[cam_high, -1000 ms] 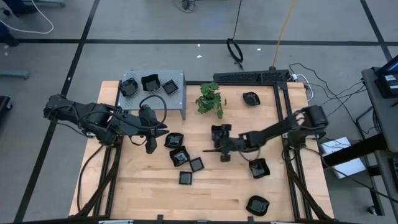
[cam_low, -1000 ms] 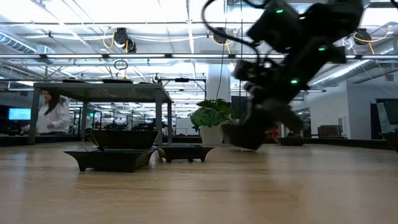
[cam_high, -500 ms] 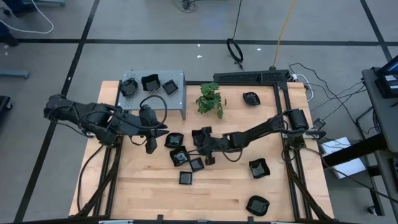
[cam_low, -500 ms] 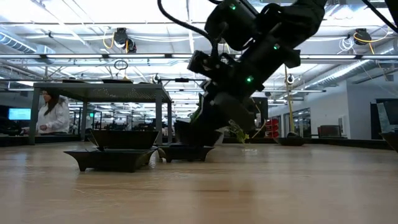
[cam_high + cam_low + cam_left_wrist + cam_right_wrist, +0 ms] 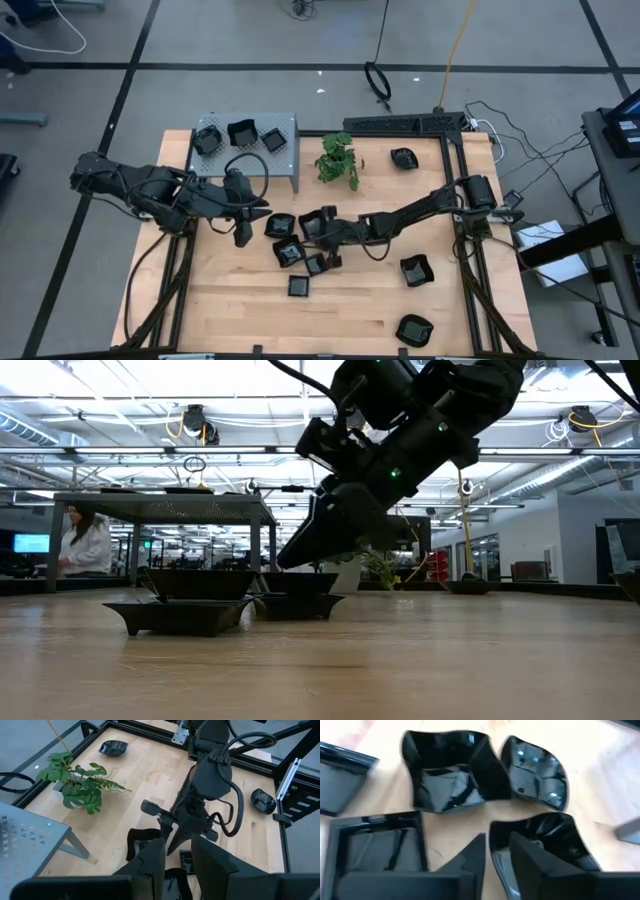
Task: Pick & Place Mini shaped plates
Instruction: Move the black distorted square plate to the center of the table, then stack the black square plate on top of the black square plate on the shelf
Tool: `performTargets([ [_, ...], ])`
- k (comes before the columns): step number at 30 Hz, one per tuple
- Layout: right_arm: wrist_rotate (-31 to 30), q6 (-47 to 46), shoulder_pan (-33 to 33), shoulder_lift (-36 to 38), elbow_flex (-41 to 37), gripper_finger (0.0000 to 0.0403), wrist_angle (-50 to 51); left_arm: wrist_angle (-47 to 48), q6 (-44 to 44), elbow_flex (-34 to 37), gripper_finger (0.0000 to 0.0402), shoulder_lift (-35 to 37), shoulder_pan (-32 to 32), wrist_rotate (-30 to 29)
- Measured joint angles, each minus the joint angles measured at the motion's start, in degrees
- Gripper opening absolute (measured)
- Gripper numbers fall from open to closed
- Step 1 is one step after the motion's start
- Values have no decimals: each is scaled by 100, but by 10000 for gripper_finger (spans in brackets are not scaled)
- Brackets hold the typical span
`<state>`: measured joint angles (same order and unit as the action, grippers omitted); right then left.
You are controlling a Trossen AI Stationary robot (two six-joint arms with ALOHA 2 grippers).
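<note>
Several small glossy black plates lie near the table's middle, and three stand on the grey perforated shelf. My right gripper reaches far toward the table's left and is letting go of a wavy-edged black plate, low over the cluster. In the low view this plate sits level behind a flat plate. I cannot tell whether it touches the table. My left gripper waits slightly open and empty just left of the cluster, high above the table. My right gripper is opening around the plate's rim at one side, with one finger inside the bowl and the other outside. The fingers slant down from the table's right. The plate sits level below them, next to the other plates.
A small green potted plant stands behind the cluster. More plates lie at the far right, right and near right. A black frame runs along the table's right and far edges. A person shows beyond the table.
My right gripper has carried the plate from the table's middle toward the left edge, up to the cluster of plates. The plate, tilted half a second ago, now sits level and low.
</note>
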<state>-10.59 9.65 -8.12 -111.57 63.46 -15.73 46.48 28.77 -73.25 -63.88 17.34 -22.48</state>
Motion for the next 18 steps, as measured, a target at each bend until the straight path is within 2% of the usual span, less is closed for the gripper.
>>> performTargets([
  [4, 30, 9, -37, 136, -9, 123, 125, 0, 0, 0, 97, 0, 0, 17],
  [8, 20, 9, -156, 650, -9, 146, 452, 11, -2, 0, 97, 0, 0, 197],
  [14, 21, -162, -314, 1796, -147, 145, 1234, 21, 15, 0, 97, 0, 0, 453],
  [18, -87, -481, -369, 2741, -623, 138, 1495, 119, 175, 0, 97, 0, 0, 457],
])
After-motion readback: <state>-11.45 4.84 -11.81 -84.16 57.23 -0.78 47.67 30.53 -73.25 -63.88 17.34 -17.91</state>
